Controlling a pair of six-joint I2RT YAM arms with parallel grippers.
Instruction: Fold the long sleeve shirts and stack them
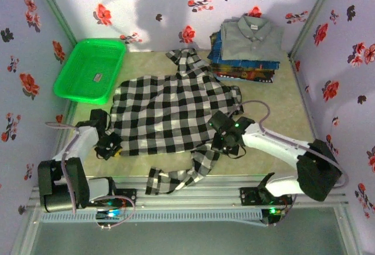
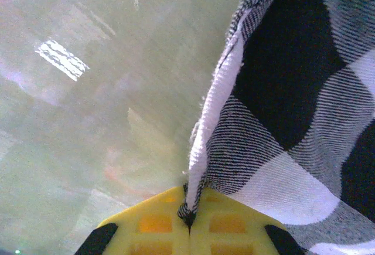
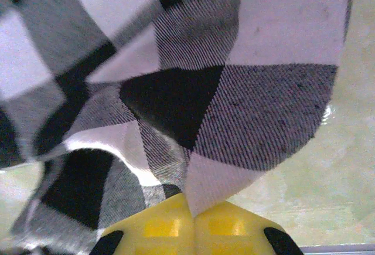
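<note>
You have the left jaws pressed together on the checked shirt's [image 1: 176, 108] hemmed edge; cloth rises above and right of the yellow pads [image 2: 155, 224], with bare surface [image 2: 88, 120] to their left. The right jaws pinch a fold of the same shirt. It lies spread between both jaws. The folded shirts [image 1: 246, 47] are stacked well beyond the right jaws.

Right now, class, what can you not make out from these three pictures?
- Top view: how many shirts lie under the grey shirt in the folded stack; the layers are too small to count.
- Top view: the label in the green basket, too small to read.
- Top view: the fingertips of the left gripper and right gripper, hidden by their own bodies.
- Wrist views: most of the checked shirt, cut off by the frame edges.
</note>
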